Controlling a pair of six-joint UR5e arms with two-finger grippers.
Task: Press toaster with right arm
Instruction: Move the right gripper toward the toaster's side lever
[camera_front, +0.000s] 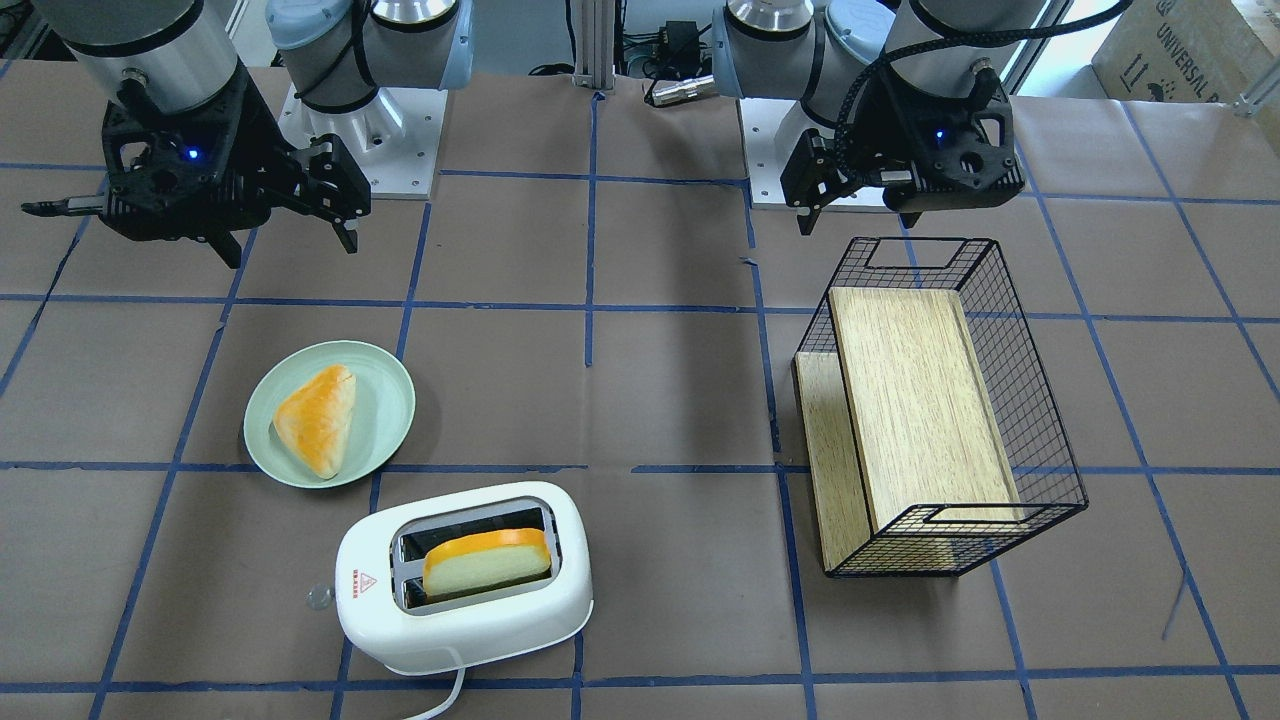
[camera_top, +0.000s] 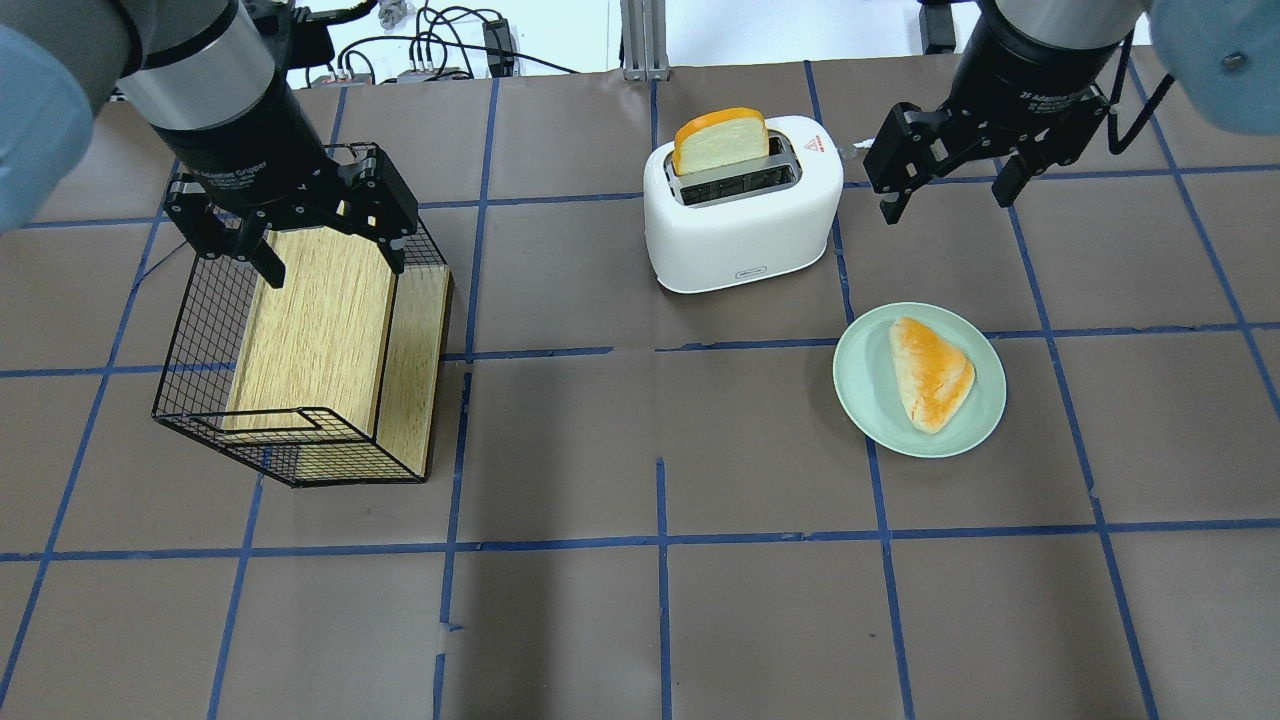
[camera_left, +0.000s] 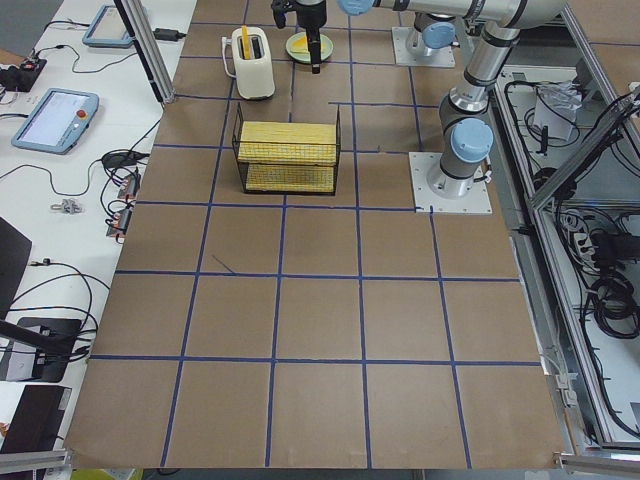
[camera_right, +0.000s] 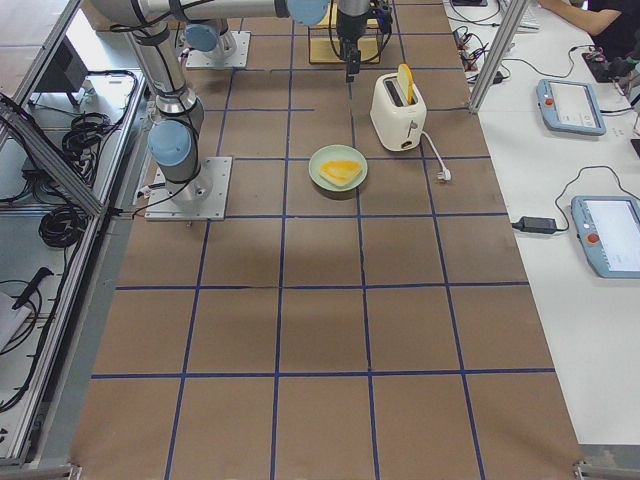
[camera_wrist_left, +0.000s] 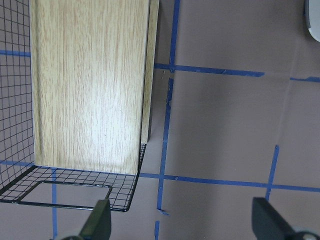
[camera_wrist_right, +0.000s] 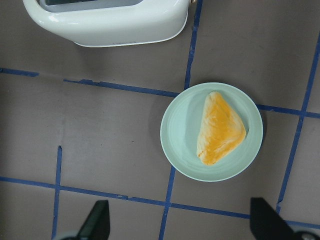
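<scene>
The white two-slot toaster (camera_top: 740, 235) stands at the far middle of the table, with a slice of bread (camera_top: 720, 140) sticking up from one slot. It also shows in the front view (camera_front: 465, 610) with its red triangle, clear knob (camera_front: 318, 597) and white cord (camera_front: 450, 695). My right gripper (camera_top: 945, 190) hangs open and empty in the air to the right of the toaster, apart from it; in the front view it is at the upper left (camera_front: 290, 240). The right wrist view shows the toaster's side (camera_wrist_right: 105, 20) at the top. My left gripper (camera_top: 330, 260) is open above the basket.
A pale-green plate (camera_top: 870, 400) with a triangular bread piece (camera_top: 930, 370) lies near the toaster, under my right gripper's view (camera_wrist_right: 180, 150). A black wire basket (camera_top: 200, 330) with a wooden board (camera_top: 320, 320) in it lies tilted on the left.
</scene>
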